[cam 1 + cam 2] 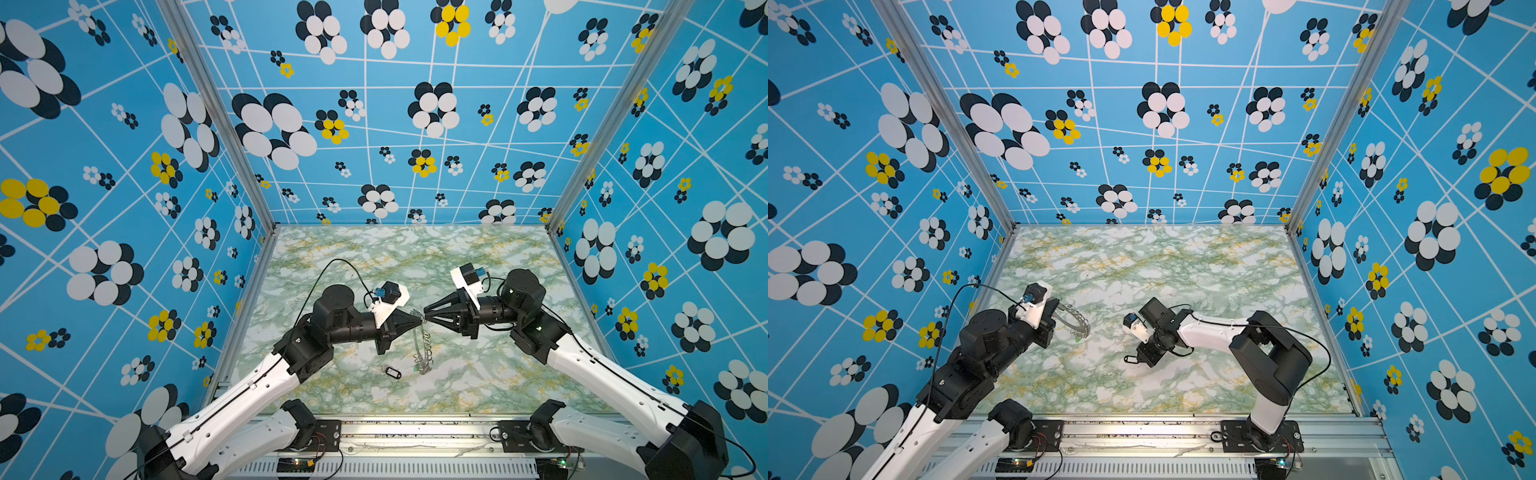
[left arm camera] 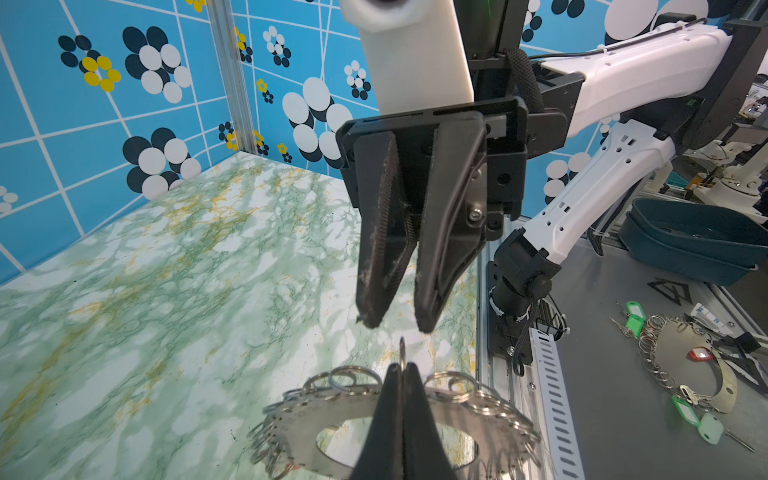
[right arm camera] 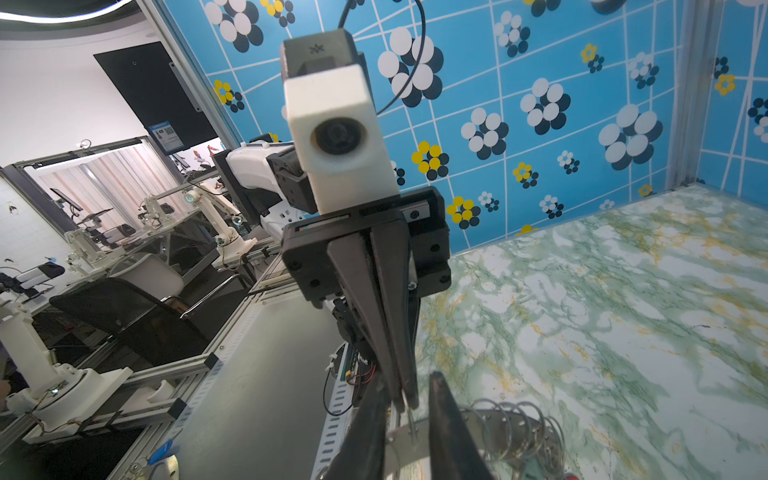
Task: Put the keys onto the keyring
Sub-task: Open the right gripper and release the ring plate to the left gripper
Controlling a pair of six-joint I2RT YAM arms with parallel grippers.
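In a top view, finds the left gripper (image 1: 419, 322) and right gripper (image 1: 425, 314) tip to tip at frame centre, above the marble table (image 1: 415, 249). Finds the keyring (image 1: 424, 349) hanging edge-on beneath the left tips, judged to be held that way to present its rim loops to the opposite arm. Notes the black-tagged key (image 1: 393, 372) lying flat at lower centre, just left of the keyring's low edge and apart from both grippers, so not yet threaded. In a top view, records a different arrangement: keyring (image 1: 1080, 323) left of centre against the left wrist, with the left fingers hidden behind the camera mount. Places the right gripper (image 1: 1139, 358) at centre, down beside the black-tagged key (image 1: 1130, 360), finger state not discernible there. Cannot reconcile the two. From the left wrist, confirms own fingers (image 2: 384, 415) pressed together, pinching one wire loop (image 2: 402, 347) upright off the keyring's rim, presumably to steady it for threading. Finds the opposite fingers (image 2: 376, 257) slightly parted, empty, hovering just short of that loop. From the right wrist, confirms own fingers (image 3: 451, 419) spread either side of the left tips and the pinched loop, nothing gripped. Leaves a red scrap (image 3: 575, 476) just beside the loops unnamed: too cropped.
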